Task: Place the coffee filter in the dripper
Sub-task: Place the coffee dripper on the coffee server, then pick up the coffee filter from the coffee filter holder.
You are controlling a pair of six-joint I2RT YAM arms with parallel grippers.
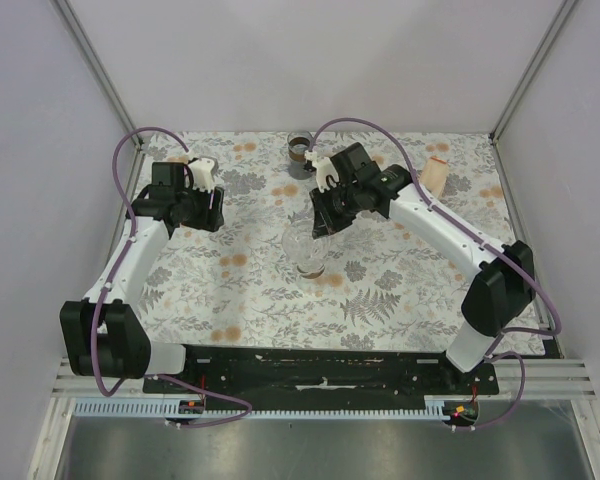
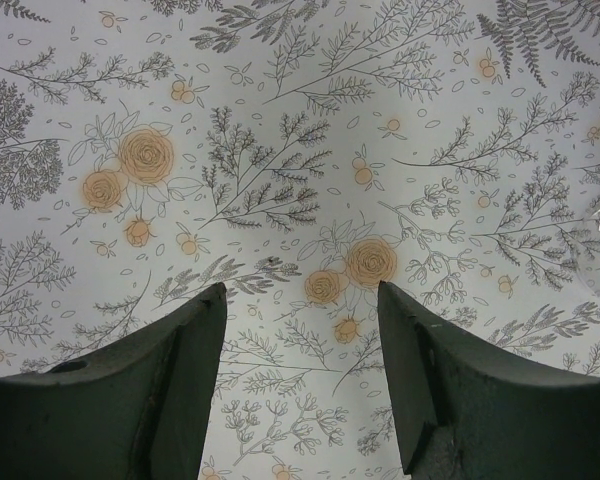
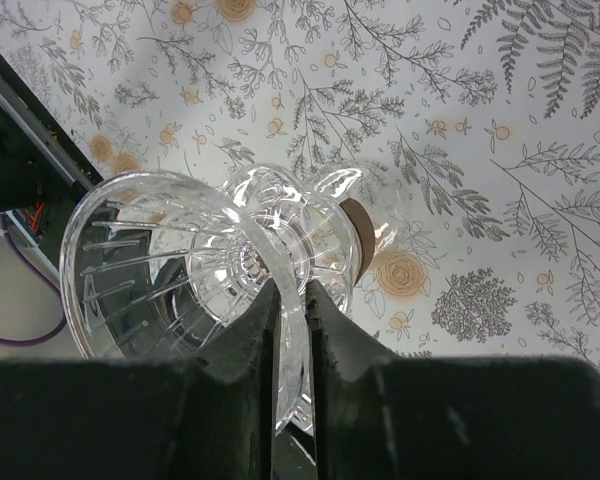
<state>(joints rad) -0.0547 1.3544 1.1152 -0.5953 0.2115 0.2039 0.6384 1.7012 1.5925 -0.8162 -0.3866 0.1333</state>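
Note:
The dripper (image 3: 150, 270) is a clear ribbed funnel with a thin round rim. It rests on a clear glass carafe (image 3: 345, 190) with a brown collar, mid-table in the top view, dripper (image 1: 302, 243). My right gripper (image 3: 288, 288) is shut on the dripper's rim, with a finger against each side of it. In the top view the right gripper (image 1: 318, 226) comes in from the right. My left gripper (image 2: 300, 292) hangs open over bare floral cloth at the left, left gripper (image 1: 202, 214), with nothing between its fingers. The coffee filter lies at the back right.
A glass jar with a brown band (image 1: 300, 150) stands at the back centre. The pale peach coffee filter lies at the back right. The floral tablecloth (image 1: 380, 300) covers the table, and metal frame posts stand at both far corners.

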